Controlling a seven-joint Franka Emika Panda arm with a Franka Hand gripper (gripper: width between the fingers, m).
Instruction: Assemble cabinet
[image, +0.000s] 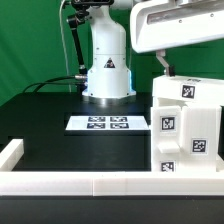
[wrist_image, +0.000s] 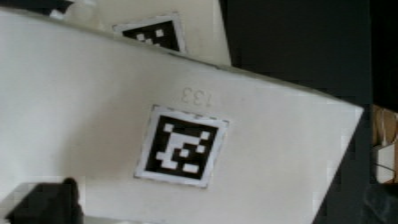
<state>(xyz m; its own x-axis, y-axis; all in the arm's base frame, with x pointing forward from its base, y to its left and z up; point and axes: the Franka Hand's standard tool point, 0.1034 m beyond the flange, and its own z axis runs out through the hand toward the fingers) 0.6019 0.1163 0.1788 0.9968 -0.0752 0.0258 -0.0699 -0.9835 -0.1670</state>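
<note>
White and tagged, the cabinet stands at the exterior view's right on the black table, near the marker board, while the wrist view fills with its tagged face, the gripper's jaws open.

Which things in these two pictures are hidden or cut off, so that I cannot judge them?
- Gripper: in the exterior view it is partly cut off, above the cabinet; the wrist view shows only a dark finger at the edge. It is open.
- Cabinet: cut off by the exterior view's right edge; the wrist view shows only a tagged face.
- Arm: cut off at the top edge.
</note>
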